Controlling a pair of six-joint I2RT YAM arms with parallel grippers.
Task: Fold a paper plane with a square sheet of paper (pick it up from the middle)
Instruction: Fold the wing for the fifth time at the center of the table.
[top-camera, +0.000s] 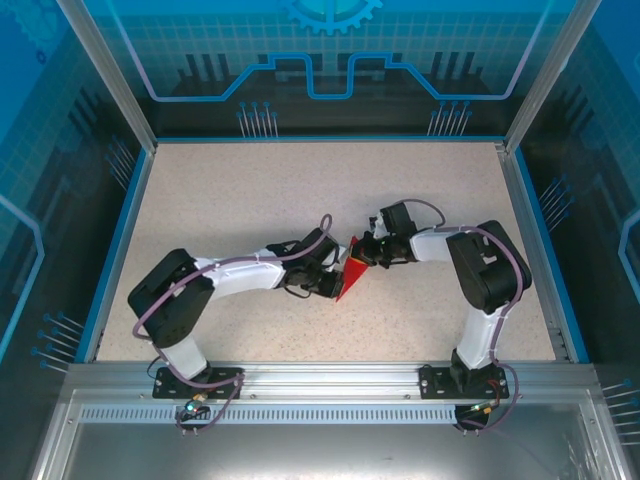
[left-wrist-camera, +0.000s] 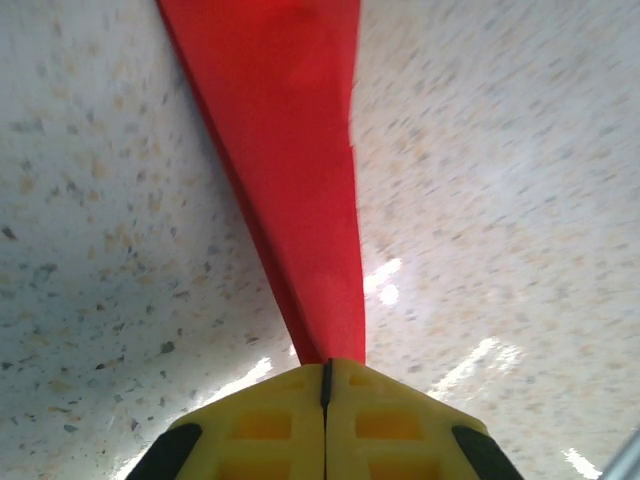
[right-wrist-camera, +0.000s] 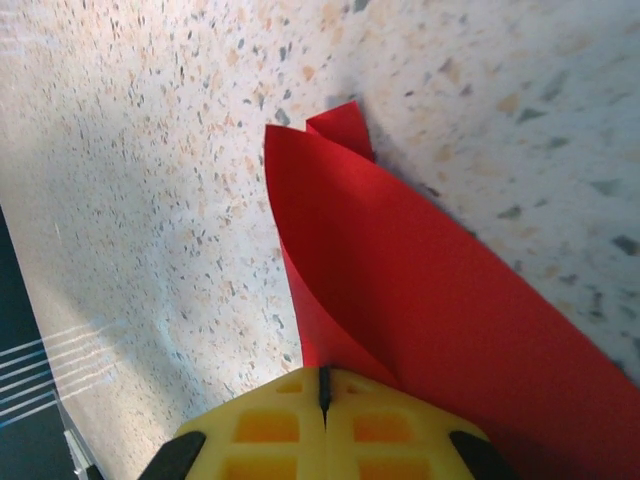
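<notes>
Both are pinching the paper (top-camera: 350, 279), jaws clamped right on it, so neither arm's nearer. Left gripper (left-wrist-camera: 325, 365) is holding one end, with the fold's long axis running straight ahead from its tips. Right gripper (right-wrist-camera: 322, 375) is gripping the other end, paper curling ahead and to its right.

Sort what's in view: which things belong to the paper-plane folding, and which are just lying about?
Job: red paper, partly folded; left gripper and right gripper, both shut on it.
Not the job: speckled table; metal front rail; blue enclosure walls.
</notes>
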